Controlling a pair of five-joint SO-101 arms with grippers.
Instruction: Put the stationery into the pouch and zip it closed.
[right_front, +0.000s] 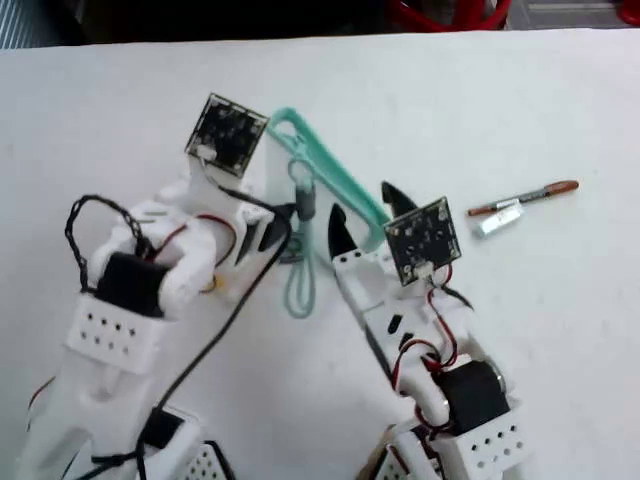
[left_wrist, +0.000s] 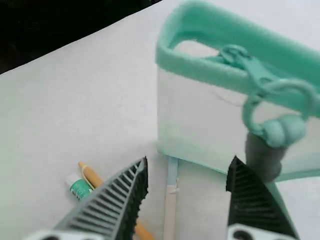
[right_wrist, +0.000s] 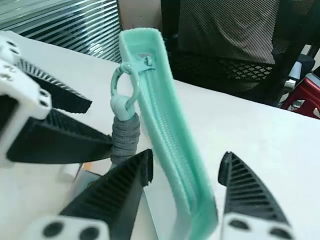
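Right gripper (right_wrist: 188, 155): released, jaws either side of the pouch's (right_wrist: 160, 100) zipper edge, gripping nothing. Left gripper (left_wrist: 189, 165): released too, just short of the clear wall under the zipper pull (left_wrist: 247, 62). Pouch stands on edge between your arms; pen (right_front: 525, 195) lies well apart. Risk: pinch off-centre and you likely tip the pouch flat.

Bright, even light falls from above on my white table (right_front: 560, 330), washing it pale in the high view. Only soft, faint shadows lie close under my arms. Past the table's far edge the room is dark. Blinds (right_wrist: 60, 20) glow behind, and the pouch (left_wrist: 200, 115) wall carries a mild sheen.
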